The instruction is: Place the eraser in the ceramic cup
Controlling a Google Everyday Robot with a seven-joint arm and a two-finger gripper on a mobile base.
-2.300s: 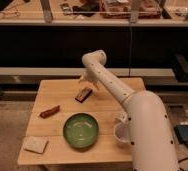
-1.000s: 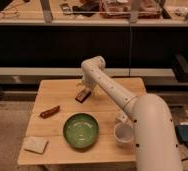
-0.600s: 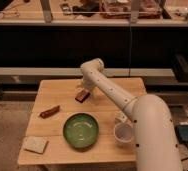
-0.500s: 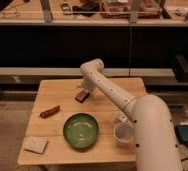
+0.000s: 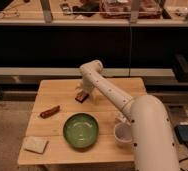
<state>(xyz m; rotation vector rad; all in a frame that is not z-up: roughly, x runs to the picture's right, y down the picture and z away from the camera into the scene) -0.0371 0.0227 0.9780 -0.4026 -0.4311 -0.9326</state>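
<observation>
Tool (image 5: 86, 92), released, sits just above the eraser (image 5: 80, 97) mid-frame on the worktop (image 5: 57, 90); pickup and carry to the lower-right ceramic cup (image 5: 122, 134) remain.

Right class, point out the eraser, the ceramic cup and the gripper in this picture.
eraser (image 5: 79, 98), camera view, its top face.
ceramic cup (image 5: 120, 134), camera view, its pale inside.
gripper (image 5: 85, 92), camera view, arm's tip, just above the eraser.

Wooden table (image 5: 57, 86), dark shelving (image 5: 47, 45) behind, speckled floor (image 5: 7, 127)

White arm (image 5: 113, 96), thick smooth rounded segments, bulbous joint, small hand (image 5: 82, 92) at its far tip
</observation>
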